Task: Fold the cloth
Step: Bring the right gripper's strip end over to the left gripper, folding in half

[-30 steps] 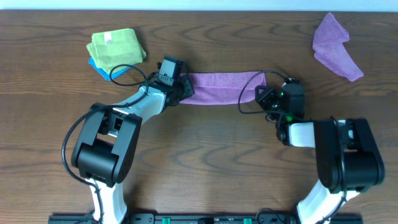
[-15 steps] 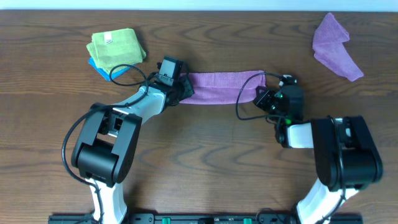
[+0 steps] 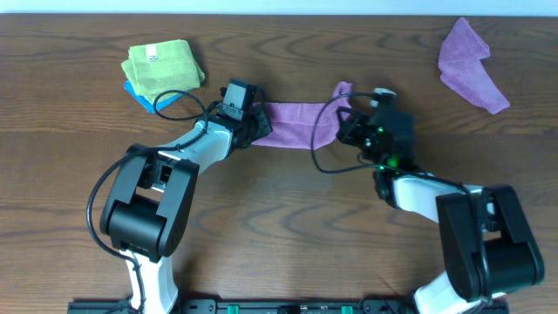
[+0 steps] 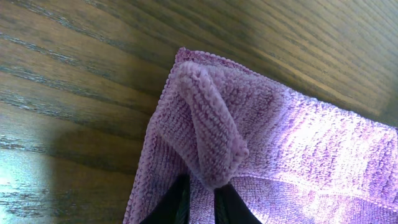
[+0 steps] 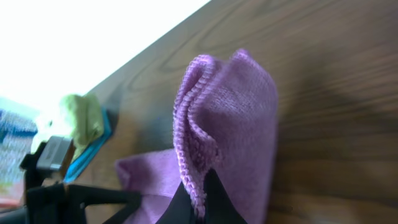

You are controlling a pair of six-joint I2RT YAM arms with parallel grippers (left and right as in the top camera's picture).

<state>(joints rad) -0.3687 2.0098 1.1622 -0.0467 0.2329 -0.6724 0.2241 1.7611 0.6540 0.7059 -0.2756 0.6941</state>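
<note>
The pinkish-purple cloth (image 3: 296, 124) lies as a folded strip in the middle of the table. My left gripper (image 3: 258, 127) is closing on its left end, with a pinched ridge of cloth (image 4: 211, 134) between the fingers (image 4: 200, 199). My right gripper (image 3: 347, 122) is shut on the right end and holds it raised and drawn leftward over the strip. In the right wrist view the lifted cloth (image 5: 233, 118) stands doubled between the fingers (image 5: 203, 202).
A lime-green cloth (image 3: 162, 66) with a white label lies on a blue cloth (image 3: 139, 94) at the back left. A lavender-purple cloth (image 3: 469, 63) lies crumpled at the back right. Cables loop beside both wrists.
My right gripper has lifted the cloth's right end and carried it leftward, shortening the strip. The left gripper has stayed in place.
</note>
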